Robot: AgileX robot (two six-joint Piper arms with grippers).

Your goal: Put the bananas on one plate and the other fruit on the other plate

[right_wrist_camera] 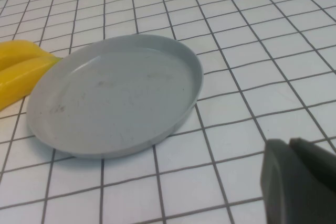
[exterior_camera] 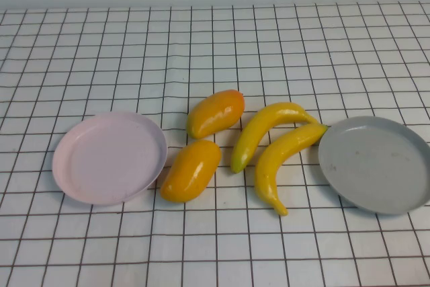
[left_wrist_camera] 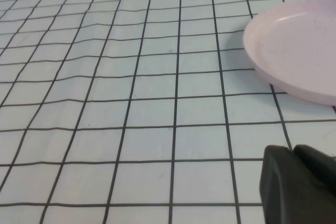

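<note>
— Fruit first: what does the high view show?

— Two bananas (exterior_camera: 269, 140) lie side by side on the table (exterior_camera: 215, 45), right of centre; the nearer one's tip touches the rim of the grey plate (exterior_camera: 376, 166), which sits at the right with nothing on it. Two orange mangoes (exterior_camera: 215, 112) lie left of the bananas, one behind the other. The nearer mango lies just beside the pink plate (exterior_camera: 109, 158), which is bare. Neither arm shows in this view.

— And the left wrist view?

— The left gripper (left_wrist_camera: 299, 184) appears only as a dark block at the frame's edge, above the checked cloth, near the pink plate (left_wrist_camera: 294, 51) but apart from it. Its jaws are pressed together, with nothing between them.

— The right wrist view?

— The right gripper (right_wrist_camera: 299, 182) is likewise a dark block at the edge, near the grey plate (right_wrist_camera: 115, 93) and clear of it. Its jaws are shut on nothing too. Ends of both bananas (right_wrist_camera: 21, 72) show at the plate's left rim, the nearer one touching it.
</note>
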